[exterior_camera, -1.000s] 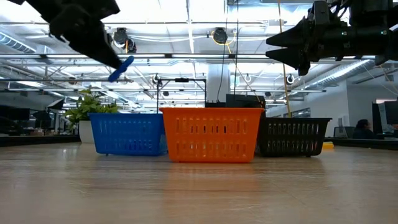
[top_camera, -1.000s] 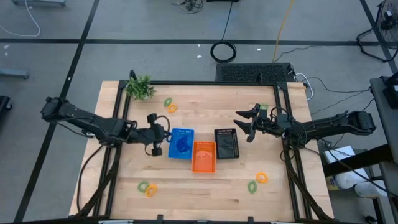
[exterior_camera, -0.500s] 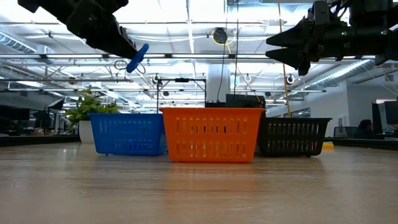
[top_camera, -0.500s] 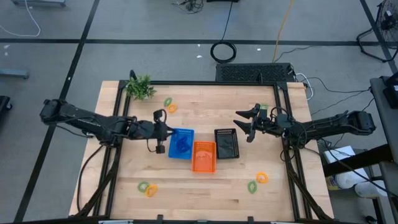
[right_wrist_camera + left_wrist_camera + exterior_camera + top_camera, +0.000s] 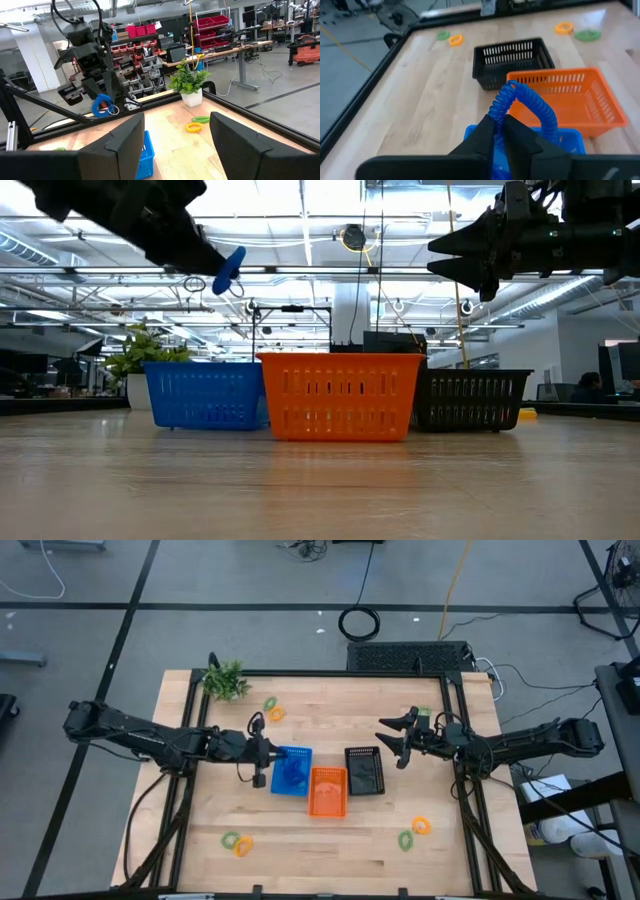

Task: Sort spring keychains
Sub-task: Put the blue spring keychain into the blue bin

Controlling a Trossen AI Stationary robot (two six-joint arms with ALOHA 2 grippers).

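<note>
Left gripper [image 5: 262, 752] raised above the desk [image 5: 330, 840], just beside the blue basket [image 5: 293, 771] on its outer side, clenched on a blue spring keychain [image 5: 522, 102] whose coil arches up from between the fingers. Same blue keychain visible aloft in the low view [image 5: 228, 270], above the blue basket's level.

Three baskets in a cluster mid-desk: blue, then orange basket [image 5: 327, 792] touching it, then black basket [image 5: 363, 770] on the far side. Something blue already lying inside the blue basket.

Right gripper [image 5: 394, 741] hovering beside the black basket, fingers spread wide, grasping nothing.

Other spring keychains scattered: a green and orange pair [image 5: 272, 708] near the plant sprig [image 5: 226, 680]; a green and orange pair [image 5: 237, 842] near the front edge on the left arm's side; an orange one [image 5: 421, 826] and a green one [image 5: 405, 839] near the front on the right arm's side; a green one [image 5: 424, 713] close behind the right gripper.
</note>
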